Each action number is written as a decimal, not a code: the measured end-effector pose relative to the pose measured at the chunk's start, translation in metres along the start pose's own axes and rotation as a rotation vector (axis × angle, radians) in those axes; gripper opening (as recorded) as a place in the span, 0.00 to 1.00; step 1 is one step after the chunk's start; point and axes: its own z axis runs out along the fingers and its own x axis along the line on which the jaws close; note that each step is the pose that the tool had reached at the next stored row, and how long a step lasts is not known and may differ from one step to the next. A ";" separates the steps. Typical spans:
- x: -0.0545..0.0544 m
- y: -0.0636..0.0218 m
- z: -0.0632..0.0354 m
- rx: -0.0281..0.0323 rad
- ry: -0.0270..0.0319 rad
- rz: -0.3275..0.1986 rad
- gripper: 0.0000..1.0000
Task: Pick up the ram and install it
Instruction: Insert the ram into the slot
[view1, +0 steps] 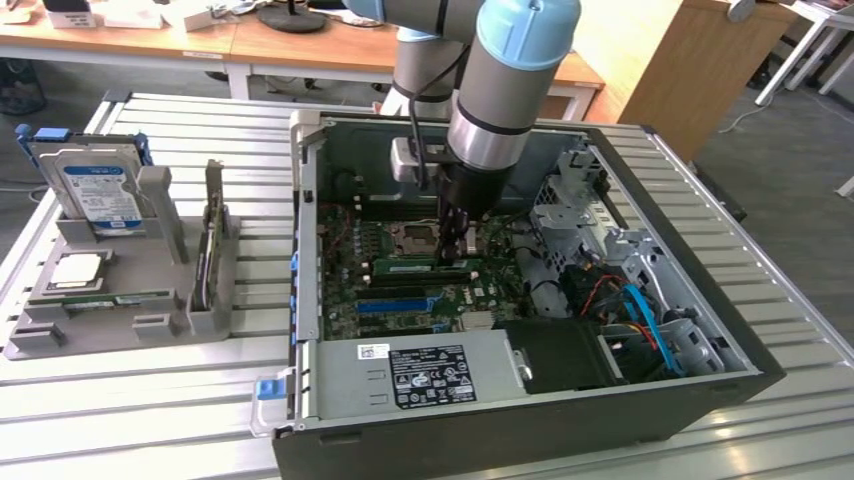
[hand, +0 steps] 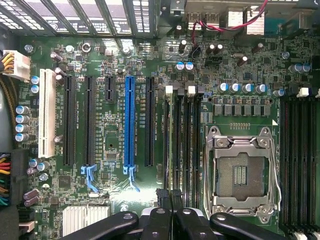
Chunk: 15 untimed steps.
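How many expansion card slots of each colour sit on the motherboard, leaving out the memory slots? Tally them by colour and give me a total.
White slot: 1
Blue slot: 1
Black slots: 4 (three long, one short)
Total: 6

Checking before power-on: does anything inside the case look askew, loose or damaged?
Nothing looks damaged or askew. One thing stands out: the processor socket is empty, and the gripper sits shut over the memory slots.
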 end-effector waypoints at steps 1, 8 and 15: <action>0.000 0.0000 0.0000 0.0000 0.0000 0.000 0.12; 0.001 0.0000 0.0000 -0.0002 0.0001 -0.005 0.12; 0.001 0.0000 0.0015 -0.0002 0.0002 -0.005 0.12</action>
